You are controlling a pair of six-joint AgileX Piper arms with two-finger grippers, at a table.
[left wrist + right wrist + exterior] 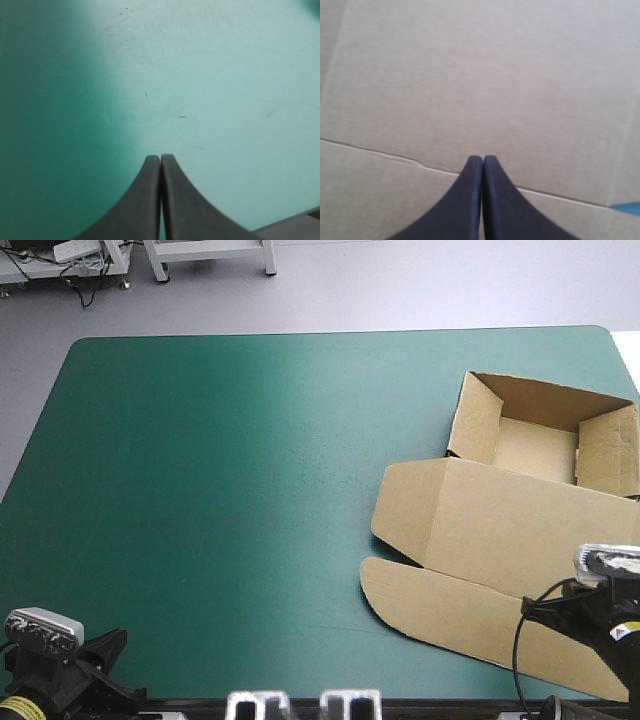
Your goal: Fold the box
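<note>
—Brown box [510,502]: where is it?
—Right side of your surface [220,490], tray open, lid [480,75] flat. Your right hand [483,158] is pressed together over the lid; left hand [160,157] likewise, over bare teal-green cover [215,75].

Box [520,510] on bench [220,470], right side, well apart from left edge, running out past right edge. Tray [535,448] at far end, walls raised. Lid [490,525] flat on bench in front of tray, toward near edge. Flap [450,608] beyond lid, nearest robot. Left gripper [160,159] at near left corner, over bare bench, well apart from box, bench edge close beside it. Right gripper [483,159] at near right corner, over box, fingers at crease between lid and flap.
</note>
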